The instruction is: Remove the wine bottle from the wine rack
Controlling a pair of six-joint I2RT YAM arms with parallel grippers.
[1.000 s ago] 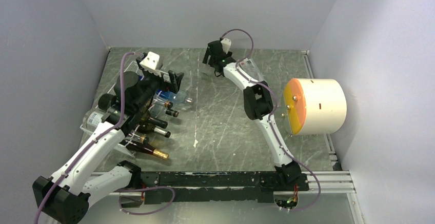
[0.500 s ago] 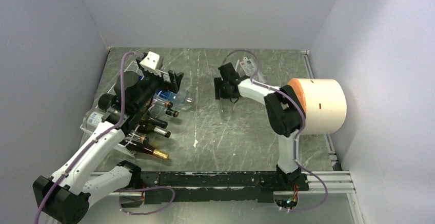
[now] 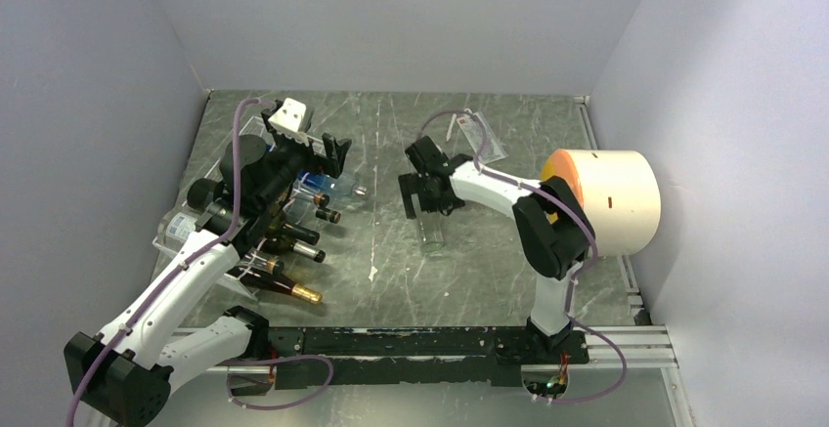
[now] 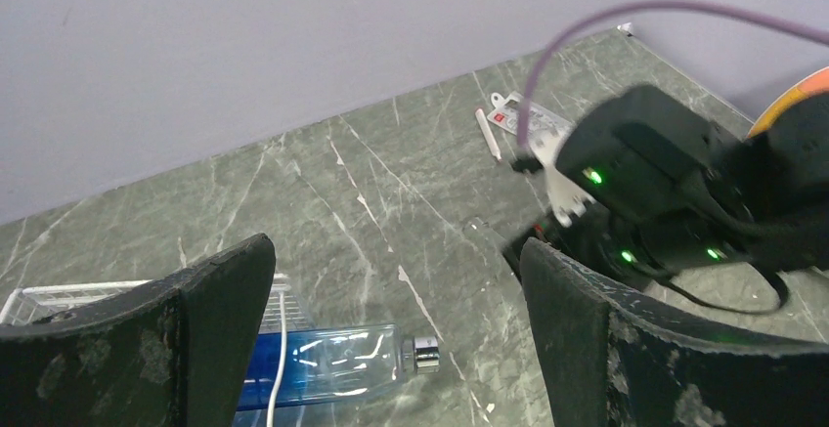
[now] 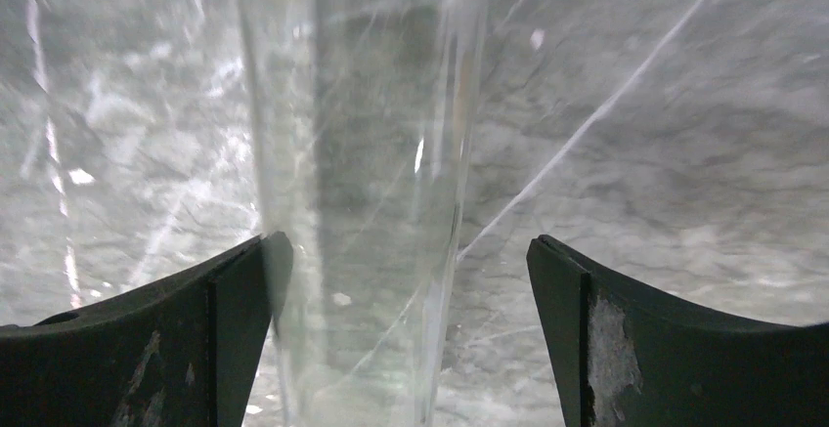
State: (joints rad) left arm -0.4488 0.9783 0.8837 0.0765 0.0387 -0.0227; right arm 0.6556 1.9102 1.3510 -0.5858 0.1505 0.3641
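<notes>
Lying flat on the open middle of a green, white-veined stone-look table (image 3: 469,280), a clear glass wine bottle (image 3: 428,227) sits well apart from the wine rack (image 4: 98,288). The right gripper (image 5: 408,243) hangs low over it with its black, scuffed fingers spread wide. In the right wrist view the smooth glass runs between them, close against one finger and with a clear gap to the other, so nothing is pinched. The rack, a white wire grid, stands along the table's left side near the left wall. It carries several dark bottles (image 3: 293,248) whose necks point toward the table's centre, one with a gold cap, and a see-through blue bottle (image 4: 332,359) with a silver cap. The left gripper (image 4: 398,251) hovers above the blue bottle, its fingers also spread wide and holding nothing. Between the rack and the clear bottle lies a broad strip of bare table. On the right, a squat cream cylinder (image 3: 621,202) with an orange round face stands close to the right wall, with the right arm's elbow just in front of it. A small white card (image 3: 479,134) lies near the back edge. Plain pale walls close in the left, back and right sides, and a black rail (image 3: 391,341) runs along the near edge.
</notes>
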